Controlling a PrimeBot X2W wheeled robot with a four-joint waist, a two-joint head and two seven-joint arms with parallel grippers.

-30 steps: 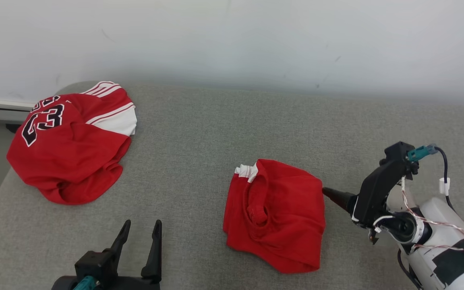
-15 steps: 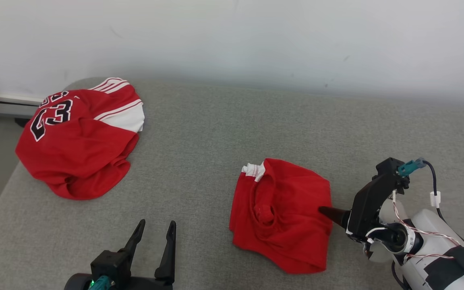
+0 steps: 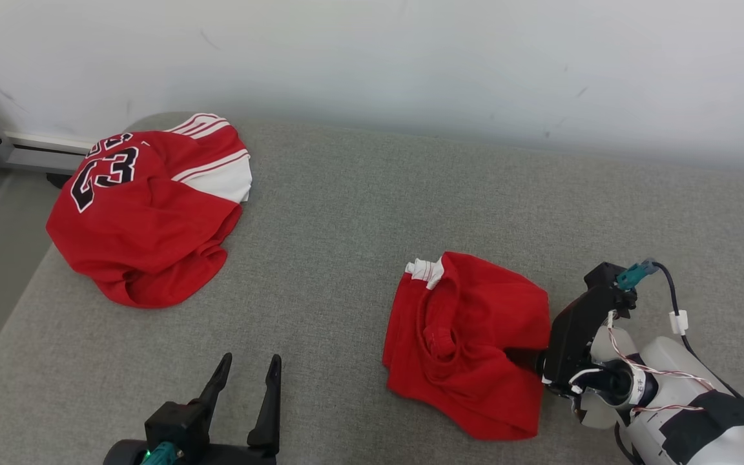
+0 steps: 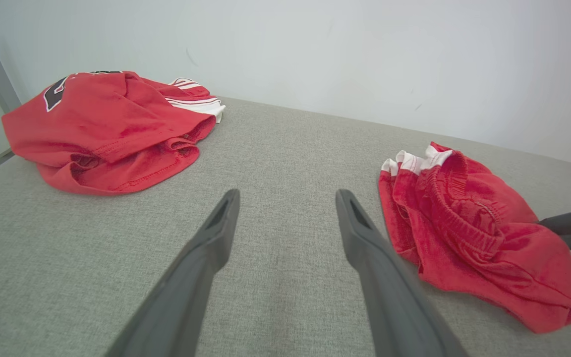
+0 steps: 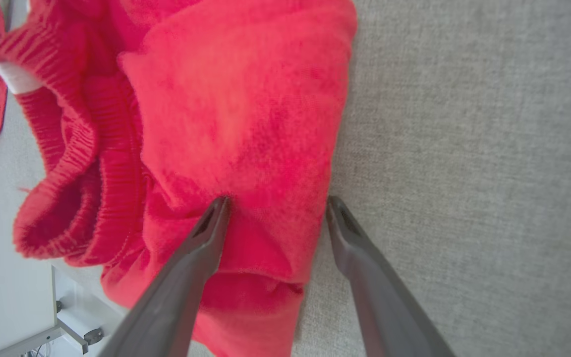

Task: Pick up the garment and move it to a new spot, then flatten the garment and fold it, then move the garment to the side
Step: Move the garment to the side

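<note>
Garment [image 3: 469, 342]: red shorts, crumpled, lying on the grey fabric worktop [image 3: 346, 213] at roughly 4 o'clock from head-view centre. White trim [image 3: 425, 270] sticks out at its 11 o'clock corner, and the ribbed waistband [image 5: 67, 163] is bunched into an open loop. Right tool [image 3: 527, 360] comes in from the garment's 3 o'clock edge, with its tips lost in the fabric in the head view. In the right wrist view the right tool [image 5: 276, 201] is apart and straddling the garment's [image 5: 236, 99] edge fold: one finger [image 5: 206, 233] has its tip pressed into the cloth, the other finger [image 5: 350, 243] is just at the cloth's edge, over the bare worktop. It is not clamped on anything. Left tool [image 3: 250, 358] sits at 7 o'clock in the head view, fingers spread, well apart from the garment. In the left wrist view the left tool [image 4: 288, 194] points at bare worktop, with the garment [image 4: 469, 238] at 3 o'clock. A second red item, a jersey [image 3: 146, 232] with a black "23" and white striped panels, is heaped at 10 o'clock near the worktop's far corner, well apart from the garment. A pale wall [image 3: 372, 58] runs along the far edge.
</note>
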